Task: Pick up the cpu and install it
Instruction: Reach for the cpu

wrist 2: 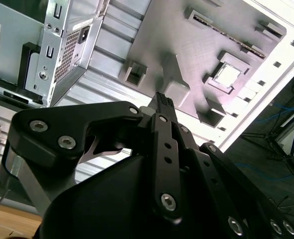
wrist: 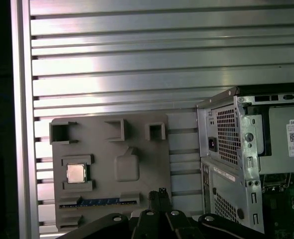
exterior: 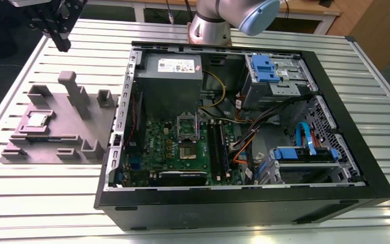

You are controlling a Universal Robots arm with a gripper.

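- On the exterior view's left I see the chip (exterior: 38, 120) lying flat, metal face up, in a square pocket of the grey holder (exterior: 79, 140). It is square, so it has no long axis, and its edges run in line with the holder's.
- The pincer (exterior: 62, 44) hangs high above the holder, over the part near its tall post and well apart from the chip. It points down, fingertips together, gripping nothing.
- Both wrist views show the chip (wrist 2: 228, 74) (wrist: 75, 173) beyond the closed tips (wrist 2: 162, 99) (wrist: 160, 193).
- Further right lies the open computer case (exterior: 357, 168), with its socket (exterior: 187, 151) on the green board.
- The arm (exterior: 212, 23) stands behind the case.
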